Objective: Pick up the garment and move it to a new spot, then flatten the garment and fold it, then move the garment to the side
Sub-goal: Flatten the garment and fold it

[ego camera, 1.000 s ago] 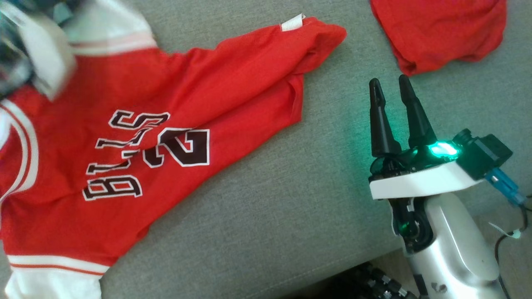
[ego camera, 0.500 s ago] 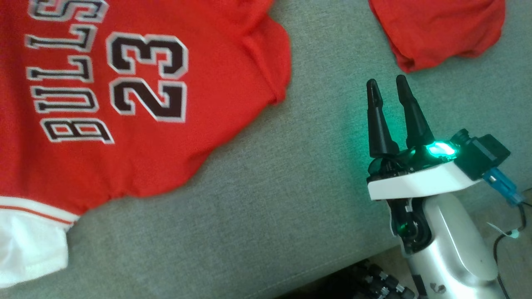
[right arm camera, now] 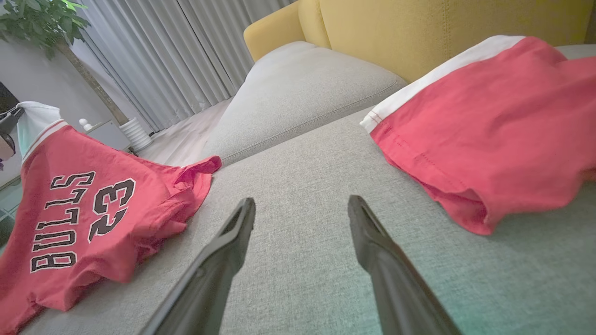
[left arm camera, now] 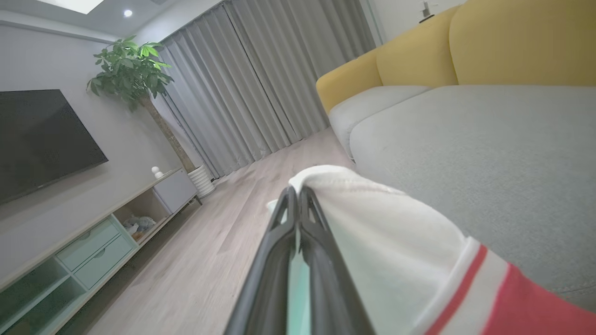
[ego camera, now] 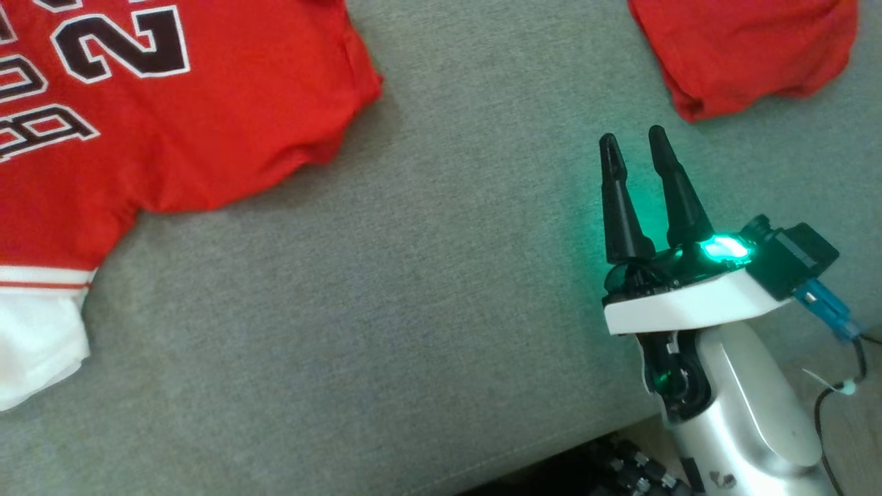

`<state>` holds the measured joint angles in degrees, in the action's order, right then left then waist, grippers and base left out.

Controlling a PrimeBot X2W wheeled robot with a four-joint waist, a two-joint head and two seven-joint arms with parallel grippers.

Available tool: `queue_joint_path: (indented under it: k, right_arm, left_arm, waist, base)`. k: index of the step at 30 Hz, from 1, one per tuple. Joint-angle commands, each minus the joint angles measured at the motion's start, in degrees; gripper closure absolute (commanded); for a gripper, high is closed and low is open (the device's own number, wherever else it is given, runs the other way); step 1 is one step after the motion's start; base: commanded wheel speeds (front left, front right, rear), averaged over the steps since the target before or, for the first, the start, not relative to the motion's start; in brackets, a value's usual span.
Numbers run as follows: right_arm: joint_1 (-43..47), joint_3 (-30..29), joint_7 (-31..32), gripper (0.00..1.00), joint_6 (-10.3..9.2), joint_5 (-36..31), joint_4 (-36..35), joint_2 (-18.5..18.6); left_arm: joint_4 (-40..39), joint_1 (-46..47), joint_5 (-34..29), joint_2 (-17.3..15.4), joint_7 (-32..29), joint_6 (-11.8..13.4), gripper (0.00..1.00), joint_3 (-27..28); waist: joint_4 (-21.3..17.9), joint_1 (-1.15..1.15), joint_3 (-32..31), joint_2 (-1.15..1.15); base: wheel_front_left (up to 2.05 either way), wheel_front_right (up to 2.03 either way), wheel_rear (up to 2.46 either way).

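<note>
Since a second ago, our jersey has slid toward the sofa's left edge, so we judge the move underway, with flattening and folding still ahead. Our left gripper pinches its white trim, while our right gripper gapes empty over the coarse grey weave. The red fabric looks thin, limp and rumpled.

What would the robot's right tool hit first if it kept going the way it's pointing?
Likely the grey sofa cushion just ahead of the right tool, passing left of the folded red garment; depth is unclear.
</note>
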<state>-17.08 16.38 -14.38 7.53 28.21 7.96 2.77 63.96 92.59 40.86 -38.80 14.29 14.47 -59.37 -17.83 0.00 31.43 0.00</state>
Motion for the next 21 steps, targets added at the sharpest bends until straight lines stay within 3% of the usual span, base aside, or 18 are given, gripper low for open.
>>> queue_joint_path:
  k: [1, 2, 13, 17, 21]
  right_arm:
    - [-0.3, 1.0, -0.6, 0.0, -0.04, -0.2, -1.8, 0.1]
    - [-0.2, 1.0, -0.6, 0.0, -0.04, -0.4, -1.7, 0.1]
    - [-0.3, 0.4, -0.6, 0.0, -0.04, -2.4, -0.6, 0.1]
    - [0.2, -0.4, -0.6, 0.0, -0.04, -3.3, 0.0, 0.1]
    - [0.8, -1.5, -0.6, 0.0, -0.04, -4.4, 0.9, 0.1]
  left_arm:
    - [0.4, 1.3, 0.0, -1.9, 0.3, -0.9, 0.41, 1.1]
    - [1.0, 0.6, 0.0, -1.4, -0.3, -1.8, 0.0, 0.6]
    - [-0.5, -4.7, 0.9, 3.0, 0.6, -6.1, 0.0, 0.9]
    - [-7.8, -9.7, 1.0, 3.6, 0.7, -6.7, 0.0, 3.6]
    - [-17.7, -17.5, 0.1, 3.2, 0.7, -5.6, 0.0, 7.8]
  waist:
    - [0.4, 0.0, -0.1, 0.0]
    - [0.8, 0.0, -0.3, 0.0]
    - [5.2, 0.0, -3.6, 0.0]
    - [7.5, 0.0, -6.5, 0.0]
    - [10.2, 0.0, -9.9, 0.0]
  base:
    - [0.0, 0.0, 0.0]
    - [0.0, 0.0, 0.0]
    - [0.0, 0.0, 0.0]
    - [0.0, 0.0, 0.0]
    - [0.0, 0.0, 0.0]
